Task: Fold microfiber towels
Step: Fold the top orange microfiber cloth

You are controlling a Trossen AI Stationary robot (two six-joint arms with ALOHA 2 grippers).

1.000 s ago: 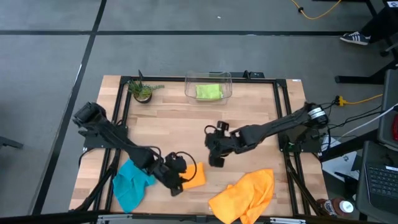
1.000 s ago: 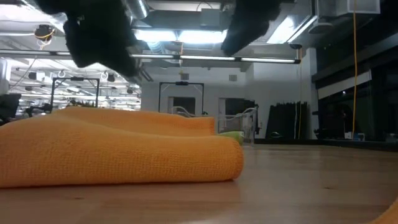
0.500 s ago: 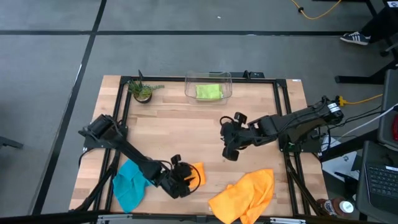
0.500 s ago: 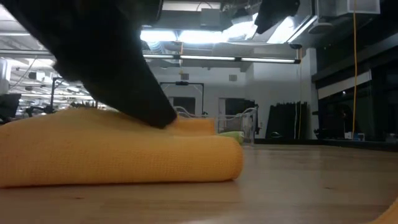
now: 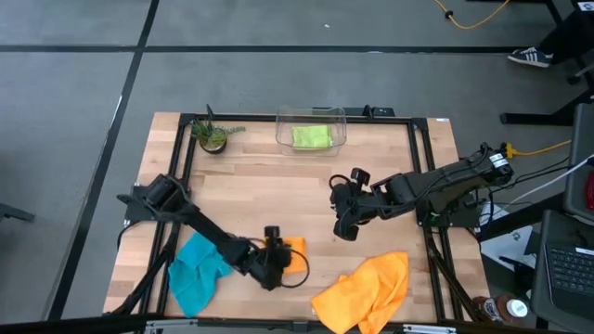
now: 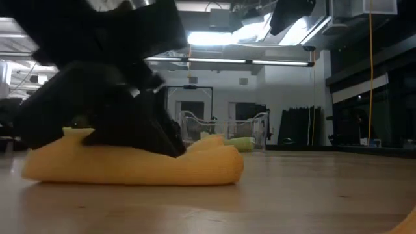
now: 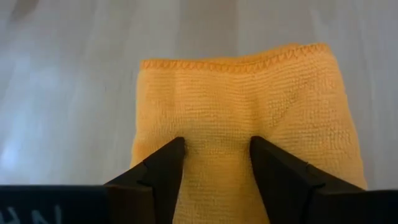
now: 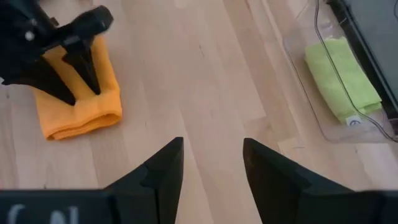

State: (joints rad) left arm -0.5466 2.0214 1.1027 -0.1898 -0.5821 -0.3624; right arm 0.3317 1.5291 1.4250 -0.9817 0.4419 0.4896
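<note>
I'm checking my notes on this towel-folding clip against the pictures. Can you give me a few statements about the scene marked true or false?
1. The left gripper presses open fingers on the folded orange towel. True.
2. The lime green towel lies on bare wood. False: it sits inside the clear bin.
3. The right gripper holds the teal towel. False: it hangs empty above bare table, and the teal towel lies by the left arm.
4. A second orange towel lies crumpled at the front edge. True.
</note>
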